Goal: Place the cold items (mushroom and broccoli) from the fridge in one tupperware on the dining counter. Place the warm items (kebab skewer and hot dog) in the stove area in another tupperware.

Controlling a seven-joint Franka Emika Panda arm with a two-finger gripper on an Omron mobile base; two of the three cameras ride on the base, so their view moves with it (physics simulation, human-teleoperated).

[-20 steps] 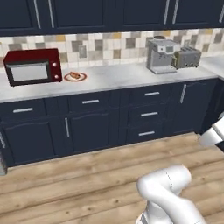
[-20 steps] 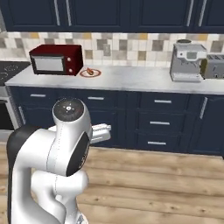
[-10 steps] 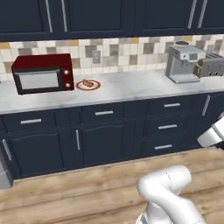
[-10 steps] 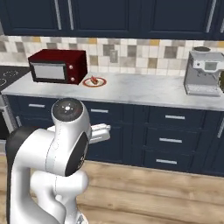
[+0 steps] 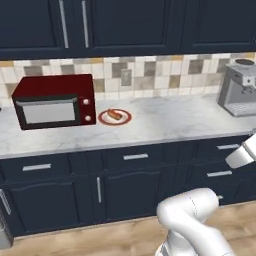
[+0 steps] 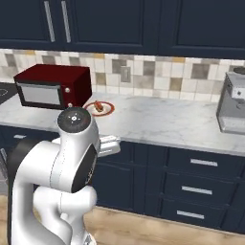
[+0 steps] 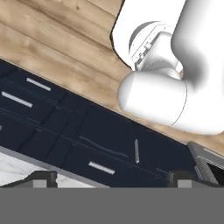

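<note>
1. The arm (image 6: 52, 191) is glossy white with thick, rounded, tube-like links; it rises in front of the navy cabinets (image 6: 191, 182).
2. Its top joint, nearest the cabinets, ends in a round dark cap (image 6: 74, 120) marked with faint concentric rings and a small pale centre.
3. A tall dark panel (image 6: 88, 165) runs down the side of the upper link facing the cabinets.
4. A dark band edges the far side of that link, away from the cabinets.
5. In the hand view, a smooth white elbow (image 7: 157, 103) shows grey recessed seams against the cabinets.
6. Two small dark fingertips (image 7: 41, 178) are blocky.
</note>
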